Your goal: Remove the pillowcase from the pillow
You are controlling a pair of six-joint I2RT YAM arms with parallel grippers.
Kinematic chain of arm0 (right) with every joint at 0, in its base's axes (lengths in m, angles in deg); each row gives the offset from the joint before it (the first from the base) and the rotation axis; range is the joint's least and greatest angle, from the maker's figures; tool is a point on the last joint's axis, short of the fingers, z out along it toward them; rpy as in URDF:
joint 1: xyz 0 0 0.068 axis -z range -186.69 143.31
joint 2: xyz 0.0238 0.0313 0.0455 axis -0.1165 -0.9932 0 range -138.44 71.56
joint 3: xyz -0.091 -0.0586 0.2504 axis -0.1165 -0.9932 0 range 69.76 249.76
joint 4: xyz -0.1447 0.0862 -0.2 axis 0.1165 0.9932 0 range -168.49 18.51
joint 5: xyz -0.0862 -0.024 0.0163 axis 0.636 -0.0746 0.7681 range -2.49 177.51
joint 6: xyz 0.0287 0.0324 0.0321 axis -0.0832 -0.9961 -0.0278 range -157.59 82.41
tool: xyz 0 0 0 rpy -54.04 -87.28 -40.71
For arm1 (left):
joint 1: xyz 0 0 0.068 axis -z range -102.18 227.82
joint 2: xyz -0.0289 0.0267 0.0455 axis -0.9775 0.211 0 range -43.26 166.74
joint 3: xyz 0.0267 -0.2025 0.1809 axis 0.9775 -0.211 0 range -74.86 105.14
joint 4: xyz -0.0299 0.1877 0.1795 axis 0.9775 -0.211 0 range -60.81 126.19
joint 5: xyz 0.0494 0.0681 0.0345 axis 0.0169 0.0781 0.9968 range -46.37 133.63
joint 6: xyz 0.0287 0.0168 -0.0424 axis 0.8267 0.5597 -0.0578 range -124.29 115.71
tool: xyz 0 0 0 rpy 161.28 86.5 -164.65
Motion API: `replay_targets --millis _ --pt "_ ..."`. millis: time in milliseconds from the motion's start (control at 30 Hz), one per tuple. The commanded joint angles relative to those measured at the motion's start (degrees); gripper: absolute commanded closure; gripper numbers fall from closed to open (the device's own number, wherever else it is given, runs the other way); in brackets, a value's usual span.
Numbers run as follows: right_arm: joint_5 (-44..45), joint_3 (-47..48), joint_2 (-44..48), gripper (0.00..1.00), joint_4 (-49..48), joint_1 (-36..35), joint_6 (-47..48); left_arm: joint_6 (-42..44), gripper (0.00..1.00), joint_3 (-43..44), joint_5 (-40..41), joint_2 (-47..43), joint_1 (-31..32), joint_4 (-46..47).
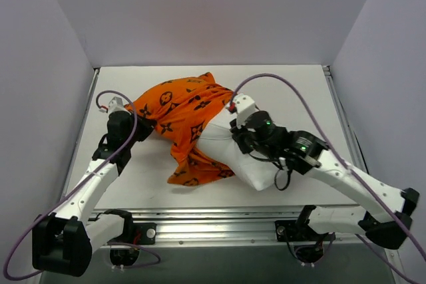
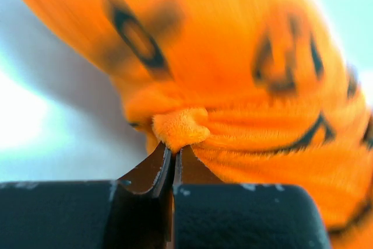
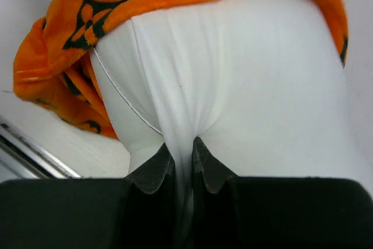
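While I grip at both ends, pillowcase (image 1: 180,114): bunched mid-table, covering the pillow's 10 o'clock end.
Pillow (image 1: 249,171): bare white end protrudes toward 4 o'clock.
My left gripper (image 2: 173,157): jaws nearly closed, pinching an orange fold at the pillowcase's 9 o'clock edge.
My right gripper (image 3: 183,151): jaws nearly closed, pinching white pillow fabric.
Table (image 1: 299,91): white, beneath both.

The soft bright orange fabric pillowcase (image 1: 181,112) is showing black flower, four-point star and circle motifs all over. The plump plain white fabric pillow (image 1: 243,164) is showing no pattern. The flat tabletop (image 1: 293,91) is appearing white.
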Motion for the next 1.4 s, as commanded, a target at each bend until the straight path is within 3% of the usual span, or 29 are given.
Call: replay_targets --millis 0,233,333,533,700,800,833,867,933,967,1000,1067,1100,1167,1300,1367 --pt "0.86 5.1 15.12 1.0 6.88 0.23 -2.26 -0.16 0.98 3.96 17.55 0.39 -3.22 -3.21" --pt "2.1 7.84 23.85 1.0 16.66 0.14 -5.86 -0.86 0.98 8.09 18.44 8.22 -7.27 0.48" --pt "-2.72 3.99 24.3 1.0 15.88 0.14 -6.22 0.19 0.98 10.72 15.47 11.91 -7.27 0.83" --pt "-19.85 -7.43 16.31 1.0 5.26 0.23 -6.04 4.31 0.98 10.04 14.74 9.29 -7.44 -3.11" --pt "-28.04 -11.41 2.87 1.0 -8.63 0.23 -5.96 11.35 0.97 11.08 13.96 1.03 -9.99 -14.0" --pt "-30.86 -9.14 -5.21 0.98 -11.46 0.31 -3.5 17.41 0.72 15.56 11.51 -1.44 -10.43 -20.6" --pt "-32.17 -7.65 -7.24 0.9 -10.76 0.4 -2.71 21.08 0.61 17.05 10.19 -1.62 -10.43 -21.83" --pt "-32.96 -6.07 -9.87 0.69 -9.37 0.4 -2.01 23.12 0.44 20.55 6.18 -1.18 -10.34 -24.19" --pt "-33.85 -2.2 -10.86 0.52 -8.65 0.4 -1.03 28.2 0.35 24.78 1.68 -0.13 -10.17 -26.58" --pt "-33.07 -1.06 -10.43 0.38 -8.04 0.58 -1.12 29.54 0.24 26.63 -0.52 0.92 -9.47 -28.33" --pt "-32.36 0.0 -9.99 0.33 -7.42 0.75 -1.47 30.68 0.2 30.39 -4.11 1.45 -8.86 -29.04" --pt "-30.17 3.25 -8.41 0.22 -4.71 1.8 -2.0 33.76 0.14 34.36 -5.99 4.16 -5.01 -30.62" --pt "-27.81 4.57 -7.79 0.21 -3.82 2.42 -2.61 34.81 0.08 38.73 -6.34 5.31 -2.89 -31.07" --pt "-25.69 4.93 -5.34 0.18 -2.07 4.52 -3.75 39.12 0.05 43.32 -6.26 10.39 2.29 -32.21" --pt "-26.46 2.74 -0.5 0.13 -1.35 18.19 -5.86 46.41 0.05 55.45 -3.45 21.83 16.51 -35.89" --pt "-27.87 0.99 1.08 0.09 -1.09 23.4 -5.95 50.72 0.05 62.66 0.15 29.1 19.88 -38.18"
